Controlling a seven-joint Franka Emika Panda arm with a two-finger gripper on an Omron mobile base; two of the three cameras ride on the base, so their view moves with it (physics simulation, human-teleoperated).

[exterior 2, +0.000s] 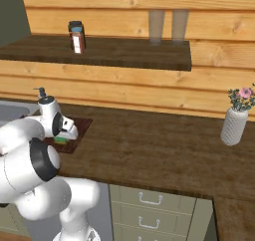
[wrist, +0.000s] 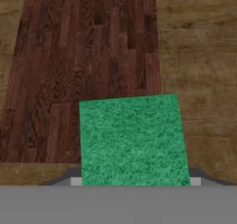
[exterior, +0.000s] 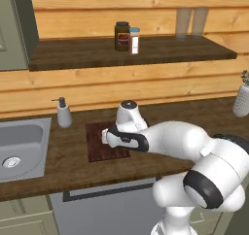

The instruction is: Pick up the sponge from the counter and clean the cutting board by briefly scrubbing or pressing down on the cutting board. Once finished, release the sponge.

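In the left base view, the white arm rises from the lower right, bends at a bulky elbow and stretches left, with its wrist turned down over the cutting board. The board lies flat on the counter, just right of the steel sink. The hand covers the board's near right part, so the gripper is mostly hidden by its own housing here. A soap dispenser stands behind the board, near the sink's back corner. Above the board, a wall shelf carries a dark jar and a small shaker touching side by side. A white vase stands far right of the board.

In the right base view, the arm fills the lower left, its hand pointing down at the board. The sponge shows as a green and yellow sliver under the hand, resting on the board's near part.

In the hand view, the sponge's green top sits square between the two finger tips, whose pale pads touch its left and right sides: the gripper is clamped on the sponge. The board stretches away beyond the sponge, and the sponge's right part overhangs the board's edge toward bare counter.
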